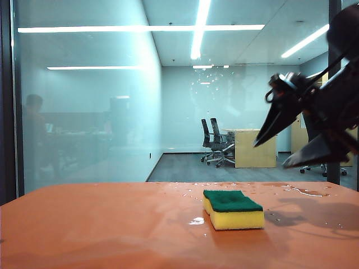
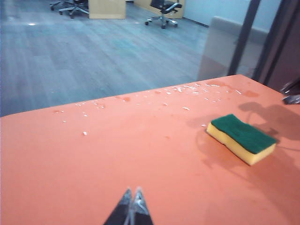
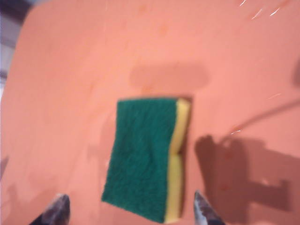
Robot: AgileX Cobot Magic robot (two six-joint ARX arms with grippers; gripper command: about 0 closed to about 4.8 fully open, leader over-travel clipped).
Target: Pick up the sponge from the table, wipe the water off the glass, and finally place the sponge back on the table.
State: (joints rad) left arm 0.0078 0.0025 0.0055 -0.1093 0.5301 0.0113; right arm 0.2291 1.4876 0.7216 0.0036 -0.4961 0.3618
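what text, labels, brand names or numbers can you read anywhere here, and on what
None: no readable text in any view.
The sponge shows plain green and yellow, no brand.
The table, the glass, the right gripper and the left gripper carry no visible lettering.

No legible text or signs

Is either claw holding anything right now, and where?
Nothing. The sponge lies on the table; right claw open above it, left claw shut, empty.
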